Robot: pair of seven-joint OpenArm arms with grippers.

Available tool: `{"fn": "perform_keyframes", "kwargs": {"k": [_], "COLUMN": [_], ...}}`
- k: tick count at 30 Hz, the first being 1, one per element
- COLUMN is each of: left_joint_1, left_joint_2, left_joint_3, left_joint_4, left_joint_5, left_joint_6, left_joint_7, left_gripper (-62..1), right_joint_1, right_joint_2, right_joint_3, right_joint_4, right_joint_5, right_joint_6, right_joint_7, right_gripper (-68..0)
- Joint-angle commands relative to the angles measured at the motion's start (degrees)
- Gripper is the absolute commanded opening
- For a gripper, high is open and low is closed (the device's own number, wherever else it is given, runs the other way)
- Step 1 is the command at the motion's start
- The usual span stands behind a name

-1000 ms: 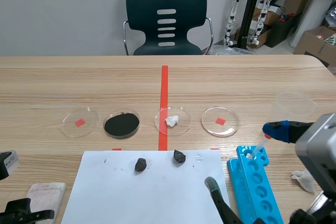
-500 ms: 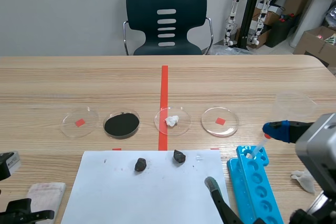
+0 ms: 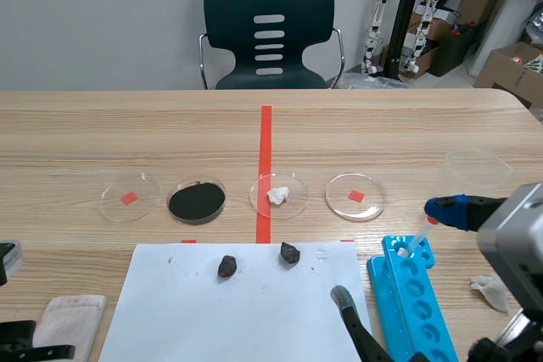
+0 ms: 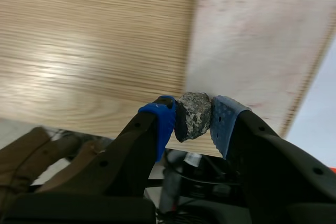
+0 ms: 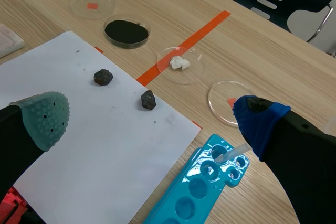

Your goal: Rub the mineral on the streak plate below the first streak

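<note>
Left gripper (image 4: 192, 120): clenched on the mineral (image 4: 192, 115), a grey speckled lump pinched between the two blue pads (image 4: 164, 119). The left arm sits at the near-left corner of the table (image 3: 382, 125).

Streak plate (image 3: 72, 315): pale slab at the near left, just left of the white paper sheet (image 3: 246, 311). In the left wrist view the mineral hangs over the plate's edge; contact with the plate cannot be told. Plate surface blurred, marks on it not readable.

Right gripper (image 5: 149, 116): released, fingers wide apart, nothing between them. It hovers over the blue well tray, right of the paper.

On the paper's far edge: two dark rocks, one left (image 3: 227, 265), one right (image 3: 290, 252), apart.

Beyond the paper, a row of four petri dishes, left to right:
- clear with a red square (image 3: 129, 197)
- black powder (image 3: 197, 201)
- white lumps (image 3: 278, 195), on the red tape line
- clear with a red square (image 3: 356, 196)

Right of the paper: blue well tray (image 3: 416, 303), a dropper tip (image 3: 416, 243) resting in its far end. Clear plastic cup (image 3: 475, 171) further right; crumpled tissue (image 3: 490, 290) near the right edge.
</note>
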Motion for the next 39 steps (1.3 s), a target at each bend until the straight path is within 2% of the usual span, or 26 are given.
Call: {"fn": "perform_keyframes", "kwargs": {"k": [1,4,6,15,21,23,31,37,39], "left_joint_1": [0.20,0.22,0.22,0.20,0.20,0.22,0.35,0.35,0.35], "left_joint_2": [-0.55,-0.39,-0.39,-0.42,-0.42,-0.42,-0.42,-0.42,-0.42], "left_joint_3": [-0.26,-0.20,0.07,2.58,3.43,3.43,3.43,3.43,3.43], "left_joint_4": [-0.17,-0.17,-0.17,-0.17,-0.17,-0.17,-0.17,-0.17,-0.17], "left_joint_5": [0.24,-0.15,-1.90,-12.72,-14.47,-13.81,-3.08,0.46,2.49], "left_joint_6": [0.17,0.17,0.15,-1.20,-1.84,-1.81,0.59,0.63,1.73], "left_joint_7": [0.13,0.28,0.11,-3.72,-4.90,-4.59,0.26,1.03,1.90], "left_gripper": [-49.4,-49.4,-49.4,-49.4,-49.4,-49.4,-49.4,-49.4,-49.4], "right_joint_1": [0.39,0.39,0.39,0.39,0.39,0.39,0.39,0.39,0.39], "right_joint_2": [0.61,0.61,0.61,0.61,0.61,0.61,0.61,0.61,0.61], "right_joint_3": [0.55,0.55,0.55,0.55,0.55,0.55,0.55,0.55,0.55], "right_joint_4": [0.55,0.55,0.55,0.55,0.55,0.55,0.55,0.55,0.55], "right_joint_5": [0.61,0.61,0.61,0.61,0.61,0.61,0.61,0.61,0.61], "right_joint_6": [-0.17,-0.17,-0.17,-0.17,-0.17,-0.17,-0.17,-0.17,-0.17], "right_joint_7": [1.05,1.05,1.05,1.05,1.05,1.05,1.05,1.05,1.05], "right_gripper": [0.4,0.4,0.4,0.4,0.4,0.4,0.4,0.4,0.4]}}
